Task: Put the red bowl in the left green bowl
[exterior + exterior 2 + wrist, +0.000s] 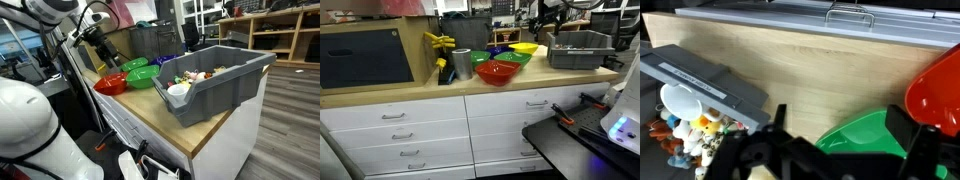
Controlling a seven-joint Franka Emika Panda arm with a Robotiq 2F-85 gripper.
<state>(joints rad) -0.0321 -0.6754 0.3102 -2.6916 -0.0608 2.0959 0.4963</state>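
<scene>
The red bowl (109, 86) sits upright on the wooden counter near its front edge; it also shows in an exterior view (497, 72) and at the right edge of the wrist view (940, 90). Two green bowls stand beside it: a smaller, brighter one (135, 65) further back and a wider one (142, 78) touching the red bowl. In the wrist view one green bowl (865, 140) lies below and between my fingers; I cannot tell which one. My gripper (104, 52) (840, 125) hangs open and empty above the bowls.
A large grey bin (215, 75) (700, 80) filled with small toys and a white cup stands on the counter next to the bowls. A yellow bowl (524, 48), a blue bowl (498, 50) and a metal cup (461, 64) stand nearby. Drawers are below the counter.
</scene>
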